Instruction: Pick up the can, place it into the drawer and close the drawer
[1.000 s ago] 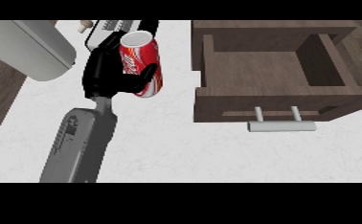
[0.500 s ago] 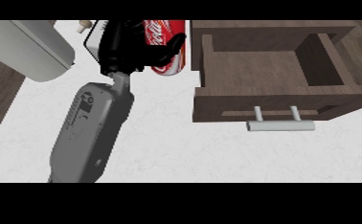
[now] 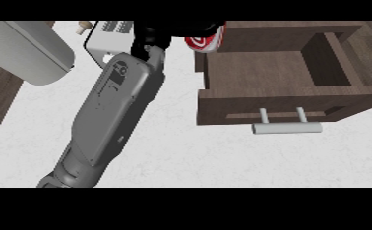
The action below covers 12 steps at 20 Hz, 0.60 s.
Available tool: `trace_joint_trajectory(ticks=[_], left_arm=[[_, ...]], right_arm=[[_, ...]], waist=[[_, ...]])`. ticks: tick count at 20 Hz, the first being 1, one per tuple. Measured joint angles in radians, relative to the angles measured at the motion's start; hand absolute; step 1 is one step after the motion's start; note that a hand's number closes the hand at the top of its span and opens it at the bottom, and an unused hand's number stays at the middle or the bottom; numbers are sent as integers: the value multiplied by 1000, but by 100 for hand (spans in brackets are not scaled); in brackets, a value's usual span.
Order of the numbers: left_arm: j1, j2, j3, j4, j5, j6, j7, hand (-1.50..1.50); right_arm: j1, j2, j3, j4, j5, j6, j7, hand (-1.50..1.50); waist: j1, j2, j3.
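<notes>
The red can (image 3: 203, 42) with white marks is up at the far left corner of the brown wooden drawer (image 3: 276, 71). Only part of the can shows. It sits right at the drawer's far left edge, where the side wall meets the back. I cannot tell if it is touching the wood or held just above it.

The left hand (image 3: 170, 31) is black and it is just to the left of the drawer, beside the can. Its fingers are wrapped around the can and hide a lot of it. The long grey forearm (image 3: 116, 106) goes from the hand down across the white worktop (image 3: 218, 160), to the left of the drawer.

The drawer is pulled open. You can see its flat brown floor inside. On the drawer's right side the inner face of the side wall is darker, in shade. On the front of the drawer, the side near the robot, there is a pale grey bar handle (image 3: 287, 127) on 2 short posts.

Left of the drawer, behind the forearm, sits a white boxy thing (image 3: 109, 35) with little grey lines on top. Farther left of the drawer is a big pale grey rounded thing (image 3: 33, 52). I cannot tell what either one is.
</notes>
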Motion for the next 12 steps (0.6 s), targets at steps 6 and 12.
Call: trace_joint_trajectory(ticks=[6,12], left_arm=[[-116,0,-52,137,72,56,-55,150],[-230,0,-82,271,152,86,-97,150]], right_arm=[[-5,6,7,29,25,14,-26,-150],[-25,-8,4,4,4,-12,8,-150]], waist=[[-5,1,0],[-11,2,0]])
